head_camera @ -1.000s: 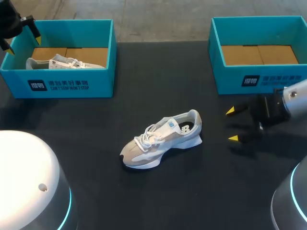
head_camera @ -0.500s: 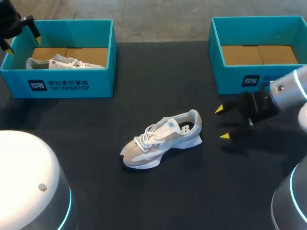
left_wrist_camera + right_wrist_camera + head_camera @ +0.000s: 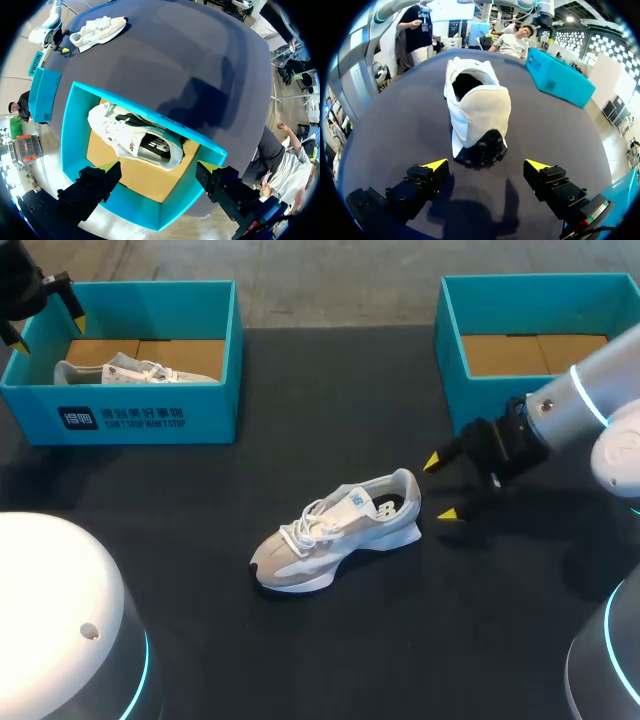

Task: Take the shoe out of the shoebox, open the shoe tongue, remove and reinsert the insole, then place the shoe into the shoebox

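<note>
My right end effector sits spread just behind the heel of the shoe — lined up, I'd judge, to steady it on the tabletop for tongue-opening.

A dark table lies before me. At its middle lies a grey and white lace-up sneaker, toe toward the near left, heel toward the far right. At the far left of the table stands a teal cardboard shoebox, with a second white sneaker lying inside it. My left gripper hangs above the left end of that box, fingers apart, with the boxed shoe beneath and ahead. At the far right stands another teal cardboard shoebox. My right gripper sits nearer than this box and just right of the middle sneaker's heel, not touching it, the heel ahead of its spread fingers.
</note>
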Robot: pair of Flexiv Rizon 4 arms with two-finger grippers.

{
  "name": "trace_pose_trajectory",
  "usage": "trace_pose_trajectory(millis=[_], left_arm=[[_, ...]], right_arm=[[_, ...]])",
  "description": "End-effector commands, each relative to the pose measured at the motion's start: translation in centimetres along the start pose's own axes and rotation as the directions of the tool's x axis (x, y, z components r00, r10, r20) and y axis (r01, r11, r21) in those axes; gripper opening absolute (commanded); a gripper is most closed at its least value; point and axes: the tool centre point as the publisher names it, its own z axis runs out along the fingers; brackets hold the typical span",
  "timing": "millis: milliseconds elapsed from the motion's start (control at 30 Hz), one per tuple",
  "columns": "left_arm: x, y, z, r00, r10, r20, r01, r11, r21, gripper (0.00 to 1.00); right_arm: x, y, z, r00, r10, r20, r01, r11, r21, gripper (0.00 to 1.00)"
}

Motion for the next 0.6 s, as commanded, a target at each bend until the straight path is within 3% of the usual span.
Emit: trace_pose_trajectory(millis=[33, 333, 600], left_arm=[[0.0, 0.1, 0.0, 1.0, 0.001, -0.002, -0.001, 1.0, 0.001, 1.0], [0.0, 0.1, 0.0, 1.0, 0.001, -0.002, -0.001, 1.0, 0.001, 1.0], [0.0, 0.1, 0.0, 1.0, 0.001, -0.002, -0.001, 1.0, 0.001, 1.0]], right_arm=[[-1.0, 0.2, 0.7, 0.999, -0.005, -0.033, 0.005, 1.0, 0.011, 1.0], [-1.7, -0.1, 2.2, 0.997, -0.013, -0.074, 0.014, 1.0, 0.005, 1.0], [-1.3, 0.7, 3.3, 0.994, -0.03, -0.108, 0.028, 1.0, -0.014, 1.0]])
